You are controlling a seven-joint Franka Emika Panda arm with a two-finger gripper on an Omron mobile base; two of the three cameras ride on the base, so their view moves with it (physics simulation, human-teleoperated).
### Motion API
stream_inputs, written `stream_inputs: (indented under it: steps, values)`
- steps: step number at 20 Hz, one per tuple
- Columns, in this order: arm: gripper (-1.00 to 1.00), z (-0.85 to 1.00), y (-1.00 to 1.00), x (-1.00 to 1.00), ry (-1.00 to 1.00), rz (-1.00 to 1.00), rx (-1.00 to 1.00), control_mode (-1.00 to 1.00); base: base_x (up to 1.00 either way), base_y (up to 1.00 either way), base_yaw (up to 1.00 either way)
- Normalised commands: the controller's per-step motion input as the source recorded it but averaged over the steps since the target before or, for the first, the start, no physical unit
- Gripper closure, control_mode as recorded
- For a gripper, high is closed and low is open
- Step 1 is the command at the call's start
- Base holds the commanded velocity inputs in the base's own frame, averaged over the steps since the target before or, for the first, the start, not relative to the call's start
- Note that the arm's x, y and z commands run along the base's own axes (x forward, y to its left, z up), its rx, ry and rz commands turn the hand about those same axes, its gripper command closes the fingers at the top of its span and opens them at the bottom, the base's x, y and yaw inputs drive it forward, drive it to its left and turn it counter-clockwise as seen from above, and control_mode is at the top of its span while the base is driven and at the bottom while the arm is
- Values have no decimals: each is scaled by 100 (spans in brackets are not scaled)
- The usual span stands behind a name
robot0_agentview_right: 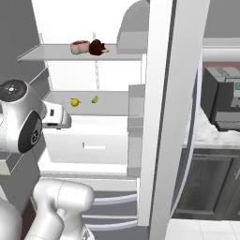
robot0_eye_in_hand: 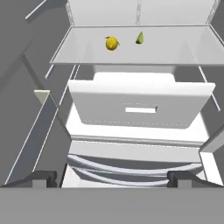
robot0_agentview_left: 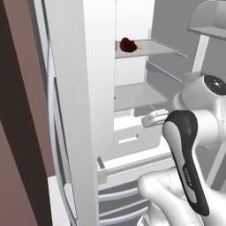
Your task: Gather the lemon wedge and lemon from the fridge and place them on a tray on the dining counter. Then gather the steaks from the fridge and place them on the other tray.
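Dark claw [robot0_eye_in_hand: 112, 178] fully spread, holding nothing, well short of lemon [robot0_eye_in_hand: 112, 43]; fridge shelf [robot0_eye_in_hand: 78, 54]

We find no text that we can read: the arm's dark forearm cover [robot0_agentview_left: 187, 165] carries small pale lettering, too blurred to make out, and its round black joint caps bear small pale marks.
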Motion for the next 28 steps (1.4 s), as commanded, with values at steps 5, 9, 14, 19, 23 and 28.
stream_inputs:
  steps: [5,9,14,19,23,28]
  values:
    - [-100,0,0,0,0,0,0,100,55,-4,2]
    - [-100,0,0,0,0,0,0,100,53,0,2]
    - [-100,0,0,0,0,0,0,100,60,0,3]
    - [-100,0,0,0,0,0,0,100,80,-2,3]
    - [-100,0,-1,88,0,0,3,-100,0,0,0]
    - [-100,0,0,93,0,0,2,-100,0,0,0]
